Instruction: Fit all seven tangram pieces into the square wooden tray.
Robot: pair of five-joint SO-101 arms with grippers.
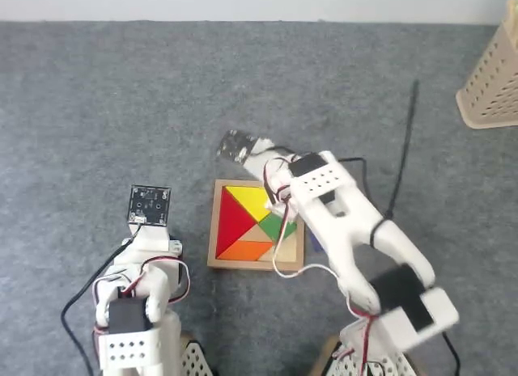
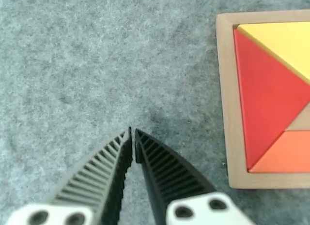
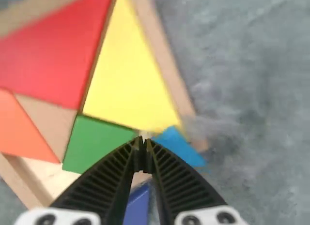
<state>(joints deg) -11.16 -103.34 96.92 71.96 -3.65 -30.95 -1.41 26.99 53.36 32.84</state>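
High view: the square wooden tray (image 1: 252, 265) lies on the grey tabletop (image 1: 113, 101) between the two arms. It holds a red triangle (image 1: 234, 222), yellow triangle (image 1: 251, 201), orange piece (image 1: 245, 250) and green piece (image 1: 278, 227). The right tool (image 3: 144, 141) is clenched on nothing, its tips at the yellow triangle's corner beside a light blue piece (image 3: 180, 146). The left tool (image 2: 132, 134) is clenched over bare tabletop near the tray.

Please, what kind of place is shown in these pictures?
Probably a robot practice bench in a lab or workshop: a grey carpet-like cover, the left arm and right arm mounted side by side, and a wooden puzzle tray in front of them.
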